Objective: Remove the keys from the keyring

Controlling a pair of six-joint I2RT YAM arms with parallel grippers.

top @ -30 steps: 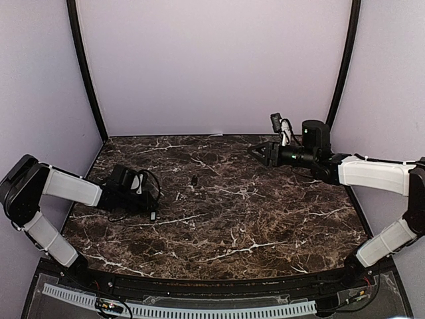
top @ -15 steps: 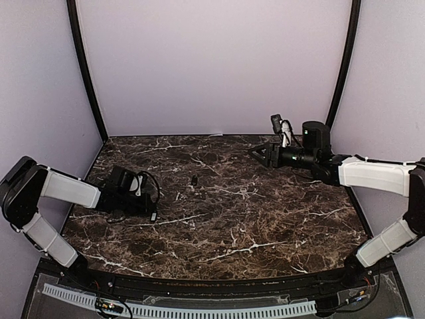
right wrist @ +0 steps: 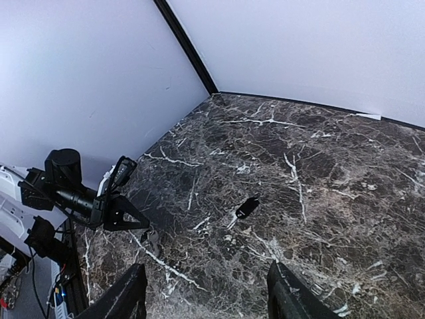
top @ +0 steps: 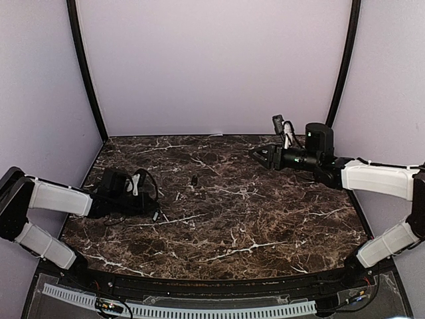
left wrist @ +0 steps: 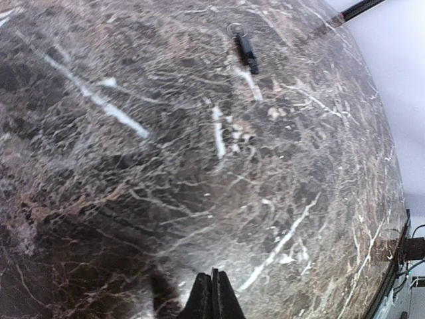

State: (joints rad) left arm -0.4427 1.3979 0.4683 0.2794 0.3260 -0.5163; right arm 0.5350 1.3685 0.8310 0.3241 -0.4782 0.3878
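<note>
The small dark keys (top: 194, 180) with pale glints lie flat on the table, left of centre toward the back. The thin silvery wire keyring (left wrist: 234, 28) touches their far end in the left wrist view. They look joined, but how many keys are there is too small to tell. They haven't shifted over the last second. What has changed is your left gripper (left wrist: 213, 297): its jaws have come together and are now clenched on nothing, tips pressed to each other. It sits low over the dark brown, white-veined marble table (top: 232, 226), near its left side and well apart from the keys. The left arm has also drawn back toward the left wall in the top view. Your right gripper (right wrist: 209, 299) hangs over the back right of the table, fingers spread, holding nothing, aimed toward the keys from well away, roughly where it was. My read: no key is off yet and nothing is grasped. A clenched left claw can't take the ring, so you'd likely have to reopen it before reaching, or use it closed to pin the keys while the right works the ring.
</note>
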